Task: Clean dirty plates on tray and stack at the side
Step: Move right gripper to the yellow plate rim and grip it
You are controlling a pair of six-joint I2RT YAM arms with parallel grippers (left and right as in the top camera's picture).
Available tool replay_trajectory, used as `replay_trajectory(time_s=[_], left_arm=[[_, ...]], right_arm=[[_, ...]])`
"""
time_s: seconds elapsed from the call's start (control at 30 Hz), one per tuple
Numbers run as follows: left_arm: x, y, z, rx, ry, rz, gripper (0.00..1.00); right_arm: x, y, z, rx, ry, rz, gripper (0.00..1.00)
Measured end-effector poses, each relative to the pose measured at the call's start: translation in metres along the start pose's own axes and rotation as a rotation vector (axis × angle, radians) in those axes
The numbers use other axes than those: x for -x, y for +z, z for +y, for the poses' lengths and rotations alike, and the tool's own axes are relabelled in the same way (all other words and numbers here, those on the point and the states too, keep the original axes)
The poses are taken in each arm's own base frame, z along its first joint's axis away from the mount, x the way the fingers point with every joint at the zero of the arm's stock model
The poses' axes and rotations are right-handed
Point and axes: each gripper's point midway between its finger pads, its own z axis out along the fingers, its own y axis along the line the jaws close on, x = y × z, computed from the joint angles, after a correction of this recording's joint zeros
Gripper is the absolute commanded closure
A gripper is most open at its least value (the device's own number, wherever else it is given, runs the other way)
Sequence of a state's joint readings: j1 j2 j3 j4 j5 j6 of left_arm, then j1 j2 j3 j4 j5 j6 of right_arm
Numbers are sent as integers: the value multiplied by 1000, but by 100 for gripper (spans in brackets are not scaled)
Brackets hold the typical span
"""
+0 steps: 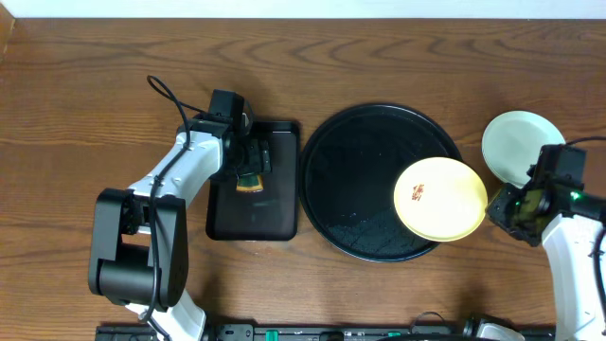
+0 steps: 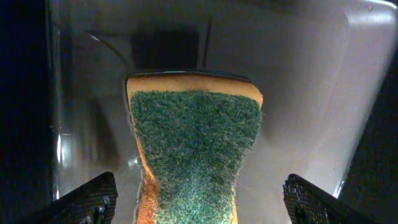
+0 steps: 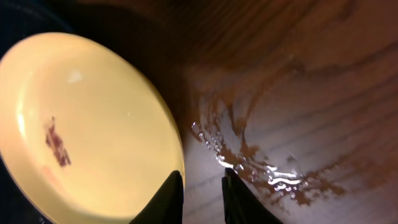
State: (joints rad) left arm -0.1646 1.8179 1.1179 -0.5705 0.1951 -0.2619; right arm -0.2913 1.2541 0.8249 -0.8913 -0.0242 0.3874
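From overhead we see the round black tray (image 1: 327, 142) at the middle of the wood-grain tabletop (image 1: 95, 85). The yellow plate (image 1: 445, 204) sits over the tray's 4 o'clock rim, with part of it jutting past the rim toward the right arm. A brown smear (image 1: 417, 194) marks the plate's left half.

The right gripper (image 3: 200, 200) comes in at the plate's 3 o'clock edge. In the right wrist view its two fingers (image 3: 171, 199) stand almost together with the plate's rim at them, but we read it as not yet clamped on the yellow plate. Beside them, wet streaks (image 3: 267, 171) glint on the wood.

A mint-green plate (image 1: 516, 137) lies on the bare tabletop at the tray's 2 o'clock, off the tray and just above the right wrist.

At the tray's 9 o'clock, just beside it, lies a rectangular black tray (image 1: 279, 213). The left gripper (image 2: 199, 193) hangs over this tray with its jaws spread wide. A sponge (image 2: 196, 143), green scouring face toward the camera and yellow foam along its edges, lies between them on the glossy tray floor. In the left wrist view neither finger touches it.
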Motion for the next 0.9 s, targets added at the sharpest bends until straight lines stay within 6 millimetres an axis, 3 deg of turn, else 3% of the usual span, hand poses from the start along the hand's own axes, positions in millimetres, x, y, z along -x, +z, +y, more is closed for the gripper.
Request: replay_trajectory(time_s=[0.33,0.5,0.7,0.8,0.9], left_arm=[[0,0,0,0,0,0,14],[0,0,0,0,0,0,14],[0,0,0,0,0,0,14],[0,0,0,0,0,0,14],[0,0,0,0,0,0,14]], right_arm=[[-7,26,8,73,-10,-18,77],[-10,35,9,95,-18,-29,86],[-14,38,9,98,-19,-17,89],[-15,38,9,102,-23,-15,99],[-17,38,9,101,-21,-7,99]])
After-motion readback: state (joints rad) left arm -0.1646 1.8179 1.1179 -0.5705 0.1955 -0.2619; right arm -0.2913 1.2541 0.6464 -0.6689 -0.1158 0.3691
